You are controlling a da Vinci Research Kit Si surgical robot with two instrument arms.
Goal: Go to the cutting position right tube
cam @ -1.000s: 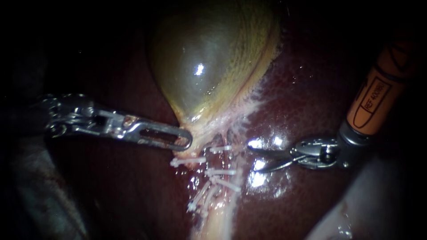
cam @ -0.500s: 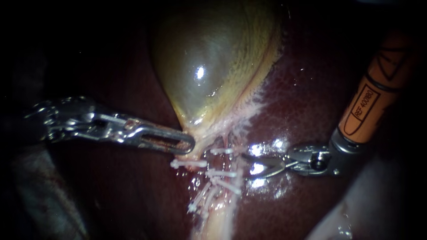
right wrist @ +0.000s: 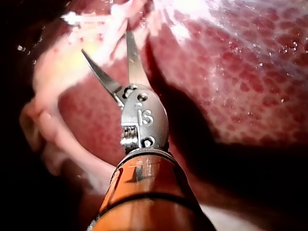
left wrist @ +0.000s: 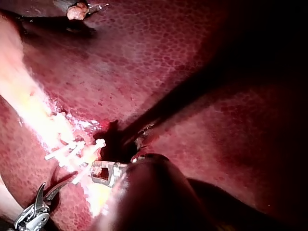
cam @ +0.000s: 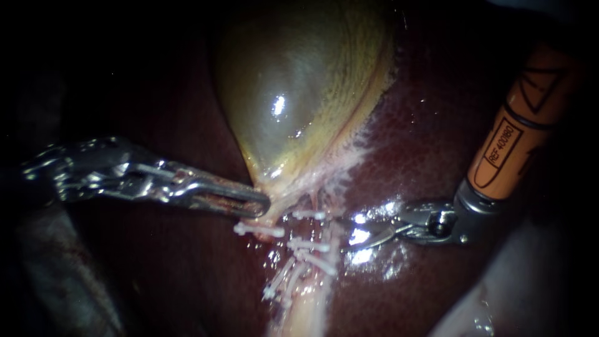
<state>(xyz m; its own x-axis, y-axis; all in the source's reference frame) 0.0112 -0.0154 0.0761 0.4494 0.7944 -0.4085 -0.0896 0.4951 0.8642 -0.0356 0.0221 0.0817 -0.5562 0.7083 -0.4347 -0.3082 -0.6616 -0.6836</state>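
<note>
Claw of right instrument [cam: 348,234] agape at clips [cam: 309,244] — wet liver [cam: 437,125], dark surround.

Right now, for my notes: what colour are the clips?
The clips are white, clearest in the endoscope view.

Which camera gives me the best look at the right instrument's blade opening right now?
Right wrist view: the right instrument shows both blades spread, a clear gap between them, tips near the clips. Endoscope view shows them side-on amid glare; left wrist view catches them small and partly cut off.
</note>
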